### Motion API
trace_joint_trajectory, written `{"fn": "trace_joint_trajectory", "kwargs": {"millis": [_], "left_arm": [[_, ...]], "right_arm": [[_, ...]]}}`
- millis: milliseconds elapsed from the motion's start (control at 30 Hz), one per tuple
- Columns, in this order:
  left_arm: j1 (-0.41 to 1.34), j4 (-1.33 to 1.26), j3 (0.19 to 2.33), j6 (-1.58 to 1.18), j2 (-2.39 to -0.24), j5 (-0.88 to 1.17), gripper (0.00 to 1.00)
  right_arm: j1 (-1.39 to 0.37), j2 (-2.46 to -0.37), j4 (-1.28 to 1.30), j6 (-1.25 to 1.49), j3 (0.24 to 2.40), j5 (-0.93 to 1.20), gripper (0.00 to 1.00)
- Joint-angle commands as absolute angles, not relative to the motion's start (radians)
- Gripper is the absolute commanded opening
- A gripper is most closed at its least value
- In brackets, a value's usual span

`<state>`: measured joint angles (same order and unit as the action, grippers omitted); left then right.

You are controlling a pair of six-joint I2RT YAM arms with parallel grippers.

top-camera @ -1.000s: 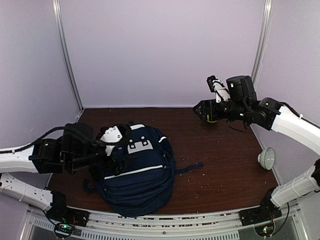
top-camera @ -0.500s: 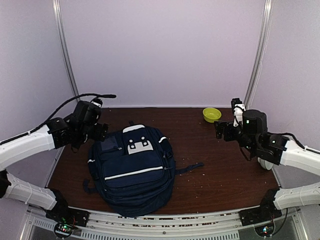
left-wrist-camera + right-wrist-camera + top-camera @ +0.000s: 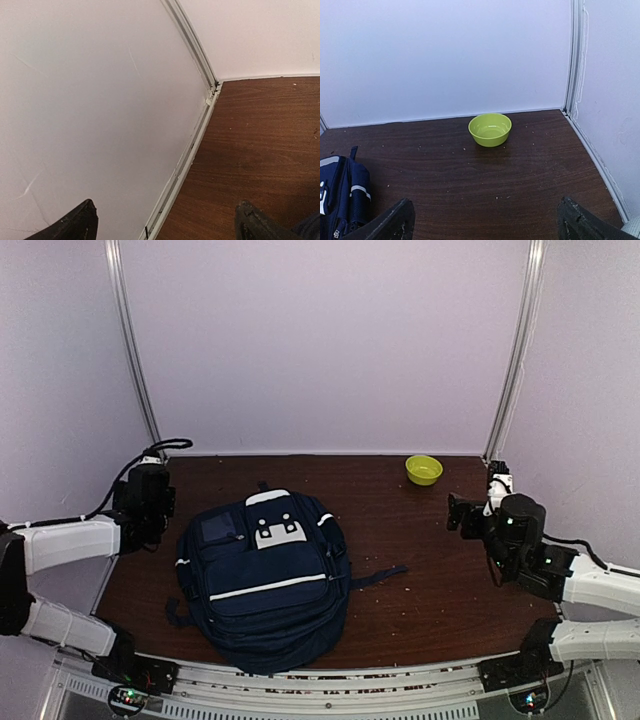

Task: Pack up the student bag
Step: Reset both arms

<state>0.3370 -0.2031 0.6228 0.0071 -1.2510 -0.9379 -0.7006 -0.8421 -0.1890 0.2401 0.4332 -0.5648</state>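
Lying flat: puffy fabric student bag point(image 3: 265, 585); rnd glossy bowl point(image 3: 423, 470).

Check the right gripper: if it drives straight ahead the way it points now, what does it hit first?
Likely the green bowl, dead ahead of the open right gripper, near the back wall. Its height is unclear, so it may pass over the bowl.

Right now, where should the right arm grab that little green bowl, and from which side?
The green bowl stands upright and open-topped, so probably pinch its near rim, one finger inside, one outside, coming from above; the open right gripper faces it.
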Motion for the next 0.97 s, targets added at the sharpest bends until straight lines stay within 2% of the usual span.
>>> {"fn": "trace_joint_trajectory", "kwargs": {"millis": [0, 133, 200, 267, 467, 933], "left_arm": [[0.228, -0.571, 0.528, 0.064, -1.292, -0.759, 0.98], [0.161, -0.934, 0.395, 0.128, -1.383, -0.599, 0.98], [0.123, -0.827, 0.435, 0.077, -1.385, -0.558, 0.96], [0.094, -0.87, 0.431, 0.061, -1.418, -0.526, 0.94], [0.026, -0.81, 0.44, 0.006, -1.406, -0.384, 0.98], [0.024, -0.808, 0.434, 0.012, -1.4, -0.358, 0.97]], "right_arm": [[-0.698, -0.787, -0.283, 0.249, 0.393, -0.594, 1.0], [-0.698, -0.763, -0.298, 0.249, 0.372, -0.594, 1.0], [-0.698, -0.75, -0.308, 0.246, 0.36, -0.59, 1.0], [-0.698, -0.737, -0.313, 0.248, 0.35, -0.59, 1.0], [-0.698, -0.708, -0.335, 0.237, 0.325, -0.567, 1.0], [-0.699, -0.746, -0.33, 0.21, 0.352, -0.509, 1.0]]}}
